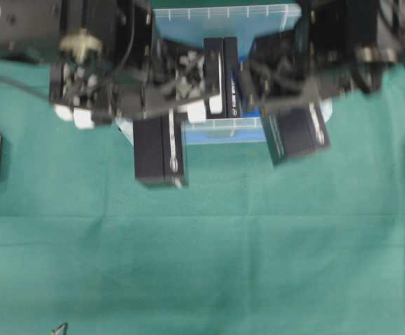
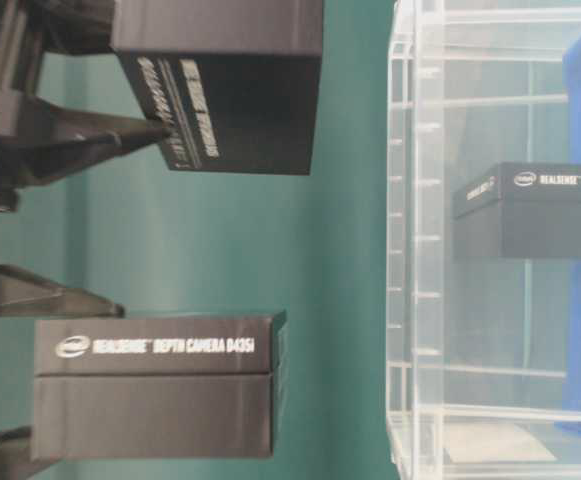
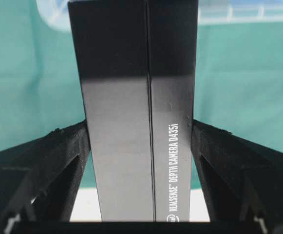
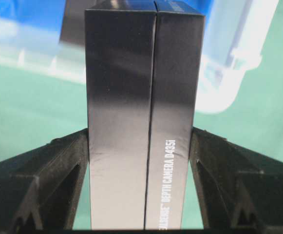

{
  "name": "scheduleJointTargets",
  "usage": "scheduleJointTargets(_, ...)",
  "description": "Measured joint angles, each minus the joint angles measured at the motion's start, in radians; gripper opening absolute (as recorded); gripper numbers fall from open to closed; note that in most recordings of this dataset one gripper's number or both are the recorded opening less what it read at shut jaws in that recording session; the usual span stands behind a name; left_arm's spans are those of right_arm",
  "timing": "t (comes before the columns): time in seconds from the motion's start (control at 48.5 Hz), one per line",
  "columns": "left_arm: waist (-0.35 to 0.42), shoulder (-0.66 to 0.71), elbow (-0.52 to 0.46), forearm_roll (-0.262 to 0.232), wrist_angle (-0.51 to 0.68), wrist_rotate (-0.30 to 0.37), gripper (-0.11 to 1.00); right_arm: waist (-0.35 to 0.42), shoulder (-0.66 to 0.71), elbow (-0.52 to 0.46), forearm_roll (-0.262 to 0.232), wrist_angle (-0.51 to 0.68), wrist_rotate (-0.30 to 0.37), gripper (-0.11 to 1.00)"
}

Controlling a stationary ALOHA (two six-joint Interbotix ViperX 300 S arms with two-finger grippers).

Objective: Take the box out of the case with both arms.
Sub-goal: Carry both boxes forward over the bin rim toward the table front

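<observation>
each gripper clamps a black box – left gripper (image 3: 141,146), right gripper (image 4: 141,146).

black boxes (image 1: 159,151), clear case (image 2: 420,250), green cloth (image 1: 223,244)

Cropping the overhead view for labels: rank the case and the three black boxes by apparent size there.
1. Case, largest, partly hidden.
2. Left-held box and right-held box: alike.
3. Box in case: partly covered, unsure.
</observation>
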Motion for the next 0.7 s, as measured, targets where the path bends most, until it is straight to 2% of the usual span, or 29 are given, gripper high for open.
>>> scheduleJointTargets(0.165,-0.069,0.0,0.0,0.0,0.002,-0.071,0.64,0.084,0.002,0.0,-0.008,0.018,0.063,0.67)
scheduleJointTargets(0.536,-0.163,0.0,0.008,0.0,0.002,-0.144,0.64,0.224,0.0,0.0,-0.034,0.023,0.278,0.67)
scheduleJointTargets(0.701,-0.21,0.0,0.014,0.002,0.002,-0.175,0.64,0.279,0.0,0.0,-0.038,0.031,0.345,0.67)
